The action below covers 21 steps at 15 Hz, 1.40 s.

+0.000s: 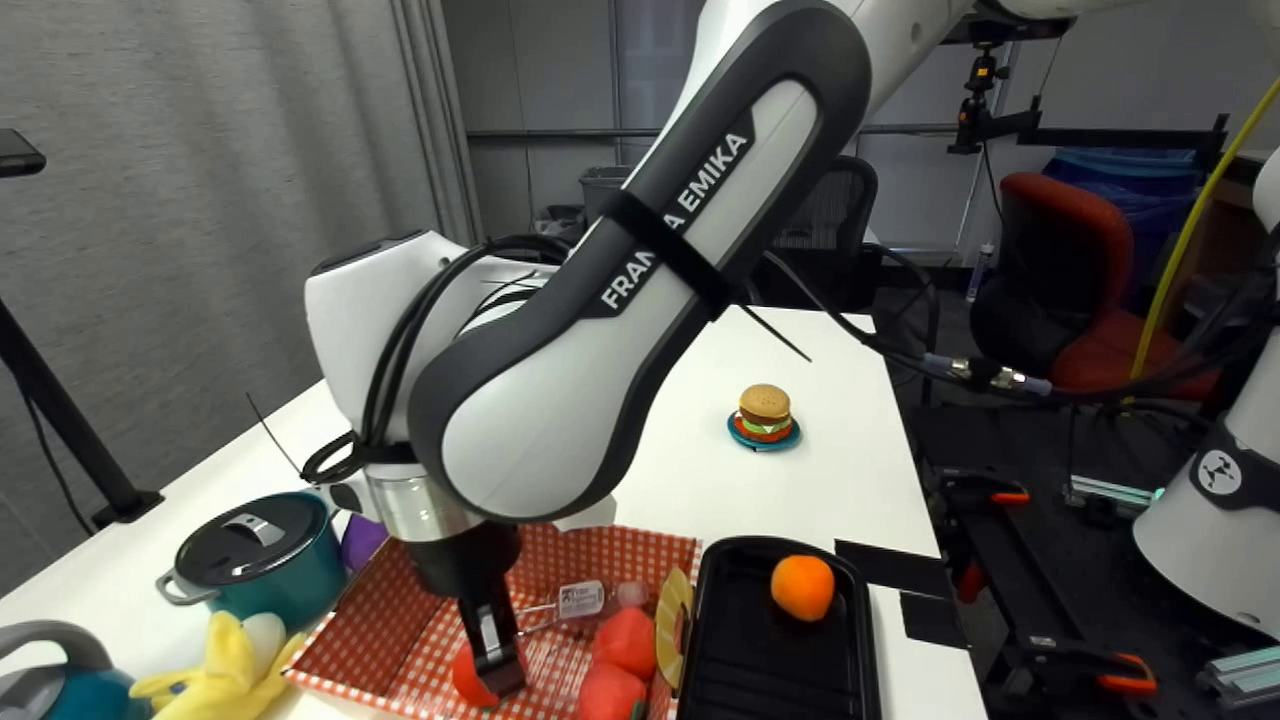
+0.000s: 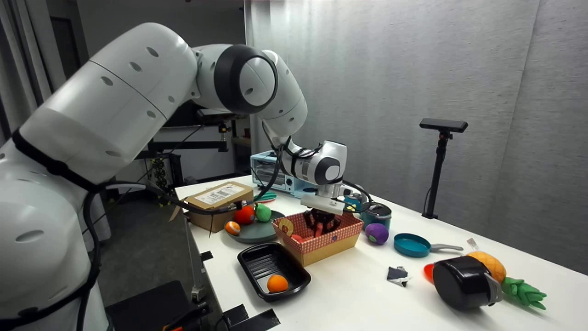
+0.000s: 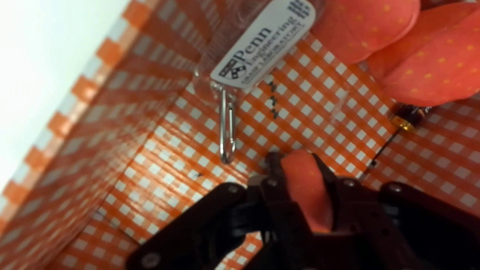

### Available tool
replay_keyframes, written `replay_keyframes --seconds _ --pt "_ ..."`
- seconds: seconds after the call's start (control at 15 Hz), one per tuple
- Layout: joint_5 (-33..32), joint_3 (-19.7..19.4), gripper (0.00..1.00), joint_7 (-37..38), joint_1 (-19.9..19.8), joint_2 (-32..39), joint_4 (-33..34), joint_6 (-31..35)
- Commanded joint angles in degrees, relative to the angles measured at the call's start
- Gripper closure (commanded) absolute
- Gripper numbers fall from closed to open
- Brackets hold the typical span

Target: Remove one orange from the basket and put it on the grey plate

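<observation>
I see a bright white table [image 2: 330, 294] in both exterior views. My wrist view looks soft, the hand [image 3: 300, 165] nearly black.

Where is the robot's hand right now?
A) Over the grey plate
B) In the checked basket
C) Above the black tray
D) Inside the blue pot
B, because the wrist view shows the hand down inside the checked basket, closing on a red piece.

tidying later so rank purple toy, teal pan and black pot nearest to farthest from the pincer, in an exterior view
1. Purple toy: beside the basket, picture-right.
2. Teal pan: farther right.
3. Black pot: rightmost of the three, lower in the picture.
</observation>
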Motion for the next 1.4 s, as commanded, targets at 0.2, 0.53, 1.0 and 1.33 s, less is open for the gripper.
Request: replay_keyframes --seconds 0.2,0.53,1.0,1.33 --pt "-0.6 -0.7 0.97 1.5 0.9 -1.5 1.0 -0.4" --pt "-0.4 -0.7 0.96 4.1 1.2 -8.8 -2.5 -0.3" --pt "-1.1 -0.3 0.96 9.1 4.8 -19.3 -9.5 -1.0" --pt "-1.3 2.2 0.96 11.0 9.3 -23.8 -15.3 -1.0"
